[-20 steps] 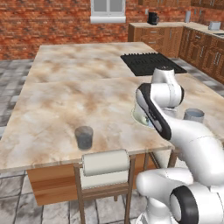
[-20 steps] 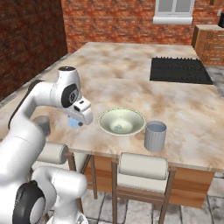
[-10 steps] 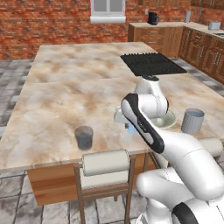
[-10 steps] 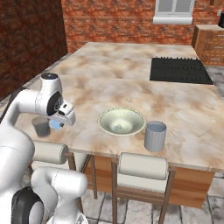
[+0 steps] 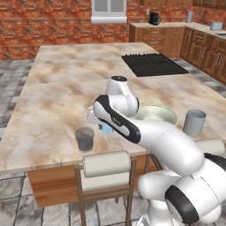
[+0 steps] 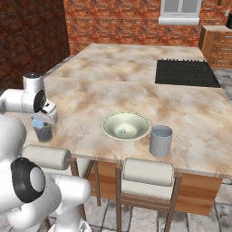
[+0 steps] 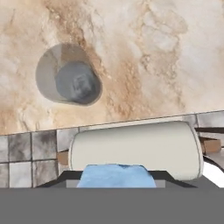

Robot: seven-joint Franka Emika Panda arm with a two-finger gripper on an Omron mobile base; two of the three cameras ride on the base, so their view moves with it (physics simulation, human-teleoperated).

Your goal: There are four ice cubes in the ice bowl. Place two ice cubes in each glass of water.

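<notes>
My gripper [image 5: 105,127] is shut on a pale blue ice cube [image 5: 107,129], hanging well above the counter and close to the right of the left glass of water [image 5: 84,139]. From the other side, the ice cube [image 6: 38,123] sits above that glass's [image 6: 44,132] rim height. The hand view has the cube [image 7: 116,175] between the fingertips and the glass [image 7: 70,81] off to the upper left. The cream-green ice bowl [image 5: 155,115] lies further right, with a small pale cube [image 6: 121,132] on its floor. The second glass [image 5: 194,122] stands right of the bowl.
Two cushioned chair backs [image 5: 106,164] [image 6: 147,172] stand along the counter's near edge, one just below the gripper. A black cooktop [image 5: 152,64] is set into the far right of the marble counter [image 5: 62,88]. Wooden cabinets line the back wall.
The arm has swung left from the ice bowl to the left glass, carrying the ice cube with it. Bowl and both glasses have stayed put.
</notes>
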